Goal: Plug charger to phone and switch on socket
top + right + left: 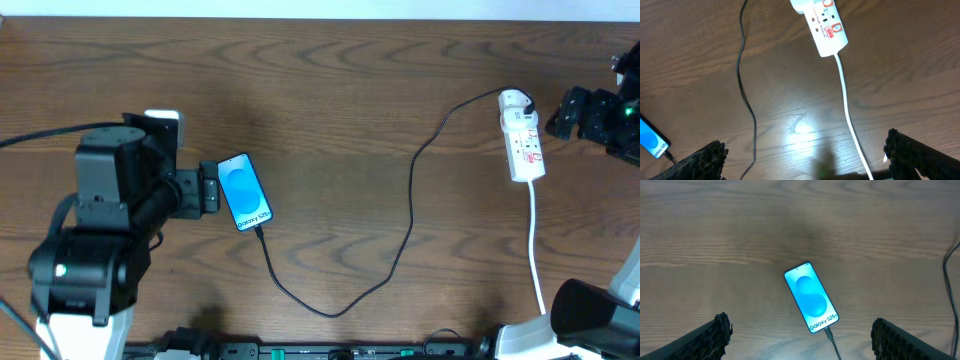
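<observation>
A dark brown wooden table [330,90] with strong grain fills the whole overhead view, with a pale strip of the room along the frame's top edge.

Nearest, at the lower left of the frame, the left arm rises from its base. The left gripper [208,188] sits just beside the left edge of the phone [245,191], its fingers spread wide and gripping nothing. The phone lies flat and slightly tilted at centre left, with a black frame, a bright blue screen with darker circles and black "Galaxy S25+" lettering.

The charger [410,220], a thin black cable, meets the phone's bottom edge, sags toward the lower middle of the frame, then climbs to the upper right.

There it reaches the top end of the socket [521,135], a narrow white strip with small red marks. I cannot tell how its switches stand. Its thick white cord [535,240] runs down to the lower right.

Just right of the socket, the right gripper [560,112] is released too, its fingers wide apart and empty.
</observation>
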Motion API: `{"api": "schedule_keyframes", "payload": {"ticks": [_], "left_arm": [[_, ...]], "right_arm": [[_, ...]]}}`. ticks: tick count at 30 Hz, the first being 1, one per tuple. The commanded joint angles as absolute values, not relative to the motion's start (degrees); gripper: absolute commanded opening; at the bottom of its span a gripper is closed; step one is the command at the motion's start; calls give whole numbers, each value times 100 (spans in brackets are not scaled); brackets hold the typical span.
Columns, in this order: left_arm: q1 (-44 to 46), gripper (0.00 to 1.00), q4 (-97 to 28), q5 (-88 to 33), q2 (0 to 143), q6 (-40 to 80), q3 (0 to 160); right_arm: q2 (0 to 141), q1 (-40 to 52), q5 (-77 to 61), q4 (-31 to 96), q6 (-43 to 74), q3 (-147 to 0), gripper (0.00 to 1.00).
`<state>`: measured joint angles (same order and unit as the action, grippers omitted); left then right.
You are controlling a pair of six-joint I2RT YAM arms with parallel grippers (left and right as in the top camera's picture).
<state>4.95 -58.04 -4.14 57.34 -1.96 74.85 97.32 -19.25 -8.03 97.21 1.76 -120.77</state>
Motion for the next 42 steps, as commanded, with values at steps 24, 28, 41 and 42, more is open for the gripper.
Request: {"api": "schedule_keyframes", "payload": {"ticks": [24, 28, 41, 42], "left_arm": [[506, 91, -5393, -381, 4178, -257, 6020], [506, 91, -4543, -381, 3874, -255, 5450], [506, 91, -2034, -377, 2259, -259, 3118], [506, 91, -1907, -377, 2165, -259, 3004]], "right_arm": [[9686, -1892, -762, 9727, 165, -12064, 99], [9686, -1892, -762, 9730, 165, -12064, 99], [9686, -1892, -762, 9730, 165, -12064, 99], [9686, -1892, -762, 9730, 165, -12064, 99]]}}
